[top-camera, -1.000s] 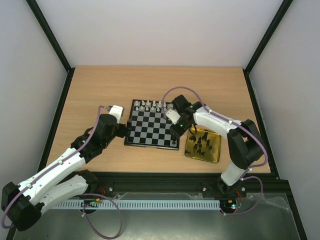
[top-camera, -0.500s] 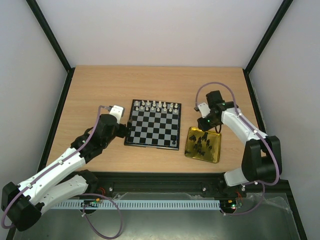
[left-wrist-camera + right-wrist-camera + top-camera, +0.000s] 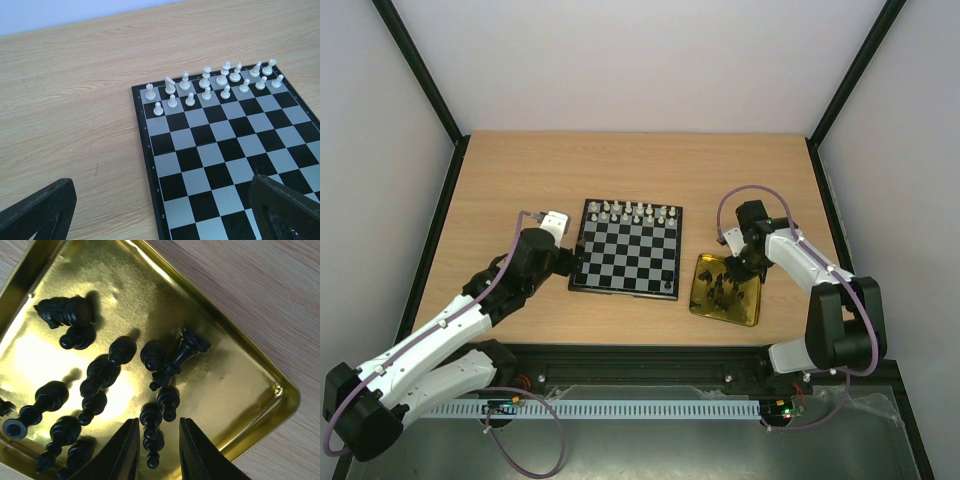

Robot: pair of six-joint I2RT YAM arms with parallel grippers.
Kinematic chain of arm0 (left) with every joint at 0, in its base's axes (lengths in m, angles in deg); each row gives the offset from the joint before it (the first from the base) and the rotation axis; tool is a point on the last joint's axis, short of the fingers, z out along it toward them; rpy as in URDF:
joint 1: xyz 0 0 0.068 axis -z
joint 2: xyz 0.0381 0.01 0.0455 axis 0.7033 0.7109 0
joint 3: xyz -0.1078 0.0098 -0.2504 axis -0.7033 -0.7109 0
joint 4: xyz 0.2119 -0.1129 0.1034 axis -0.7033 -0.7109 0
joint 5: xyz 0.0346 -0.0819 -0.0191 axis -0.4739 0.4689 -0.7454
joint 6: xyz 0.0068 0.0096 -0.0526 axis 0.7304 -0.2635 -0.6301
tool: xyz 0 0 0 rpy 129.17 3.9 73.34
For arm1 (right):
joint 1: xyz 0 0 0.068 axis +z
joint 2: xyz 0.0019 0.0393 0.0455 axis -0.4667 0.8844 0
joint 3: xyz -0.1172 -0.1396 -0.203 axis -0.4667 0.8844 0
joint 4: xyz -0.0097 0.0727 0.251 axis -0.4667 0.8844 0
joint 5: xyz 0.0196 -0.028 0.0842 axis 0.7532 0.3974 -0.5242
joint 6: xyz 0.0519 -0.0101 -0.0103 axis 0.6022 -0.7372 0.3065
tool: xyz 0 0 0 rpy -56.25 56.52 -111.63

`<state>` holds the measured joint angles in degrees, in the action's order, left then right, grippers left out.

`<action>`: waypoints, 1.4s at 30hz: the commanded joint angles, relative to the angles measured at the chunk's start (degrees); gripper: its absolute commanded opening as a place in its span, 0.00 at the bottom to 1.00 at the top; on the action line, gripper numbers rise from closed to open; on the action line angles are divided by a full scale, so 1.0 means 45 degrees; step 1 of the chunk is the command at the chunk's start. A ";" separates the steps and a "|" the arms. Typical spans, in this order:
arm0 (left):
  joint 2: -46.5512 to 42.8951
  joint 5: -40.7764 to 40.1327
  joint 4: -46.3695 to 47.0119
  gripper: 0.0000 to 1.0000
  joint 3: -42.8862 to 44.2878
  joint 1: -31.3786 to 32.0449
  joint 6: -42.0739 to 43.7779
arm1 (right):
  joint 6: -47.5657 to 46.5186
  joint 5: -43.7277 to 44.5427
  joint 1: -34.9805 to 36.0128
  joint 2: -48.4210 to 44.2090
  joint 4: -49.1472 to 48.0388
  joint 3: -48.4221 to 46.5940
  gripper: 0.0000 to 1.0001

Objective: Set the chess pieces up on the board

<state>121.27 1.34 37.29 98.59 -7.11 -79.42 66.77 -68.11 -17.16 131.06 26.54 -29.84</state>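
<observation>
While left jaws gape wide, empty, right jaws narrowly apart, straddling black piece in gold tray.

A robotics lab test cell; blank white walls; black frame posts; wooden table; slotted cable duct.

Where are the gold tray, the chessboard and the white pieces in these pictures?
gold tray (image 3: 235,372): right wrist view, bare floor near its right corner.
chessboard (image 3: 225,150): left wrist view, a bare square mid-board.
white pieces (image 3: 205,80): left wrist view, a tall piece in the far row.
</observation>
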 commanded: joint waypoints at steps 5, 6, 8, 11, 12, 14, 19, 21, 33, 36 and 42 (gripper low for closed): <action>0.0007 0.0086 -0.0115 0.98 0.0120 -0.0051 -0.0043 | 0.0078 0.0245 -0.0112 0.0741 0.0364 0.0097 0.22; 0.0005 0.0089 -0.0113 0.98 0.0124 -0.0051 -0.0057 | 0.0078 0.0276 -0.0116 0.0796 0.0317 0.0108 0.22; 0.0016 0.0094 -0.0113 0.98 0.0113 -0.0051 -0.0057 | 0.0083 0.0306 -0.0136 0.0923 0.0192 0.0119 0.20; 0.0008 0.0089 -0.0113 0.98 0.0110 -0.0051 -0.0059 | 0.0153 0.0340 -0.0206 0.1207 0.0009 0.0146 0.19; 0.0012 0.0101 -0.0113 0.98 0.0115 -0.0046 -0.0049 | 0.0171 0.0305 -0.0262 0.1301 -0.0072 0.0158 0.19; -0.0006 0.0102 -0.0108 0.98 0.0127 -0.0051 -0.0054 | 0.0176 0.0278 -0.0364 0.1532 -0.0286 0.0205 0.18; -0.0012 0.0089 -0.0113 0.98 0.0124 -0.0051 -0.0059 | 0.0104 0.0180 -0.0688 0.1970 -0.0647 0.0331 0.15; -0.0015 0.0091 -0.0114 0.98 0.0121 -0.0051 -0.0059 | 0.0062 0.0123 -0.0798 0.2043 -0.0736 0.0365 0.12; -0.0051 0.0168 -0.0105 0.98 0.0107 -0.0051 -0.0059 | -0.0419 -0.1940 -0.1831 0.1335 0.0710 -0.0964 0.04; 0.0028 0.0265 -0.0074 0.98 0.0103 -0.0051 -0.0057 | -0.0808 -0.3174 -0.1821 0.0629 0.1169 -0.1237 0.04; 0.0290 0.0375 -0.0170 0.98 0.0211 -0.0100 -0.0059 | -0.0576 -0.3863 -0.1574 0.0121 0.1477 -0.2050 0.04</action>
<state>122.01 2.63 37.29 98.59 -7.11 -79.44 64.56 -81.25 -25.16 132.61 28.29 -36.01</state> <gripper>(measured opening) 0.983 0.061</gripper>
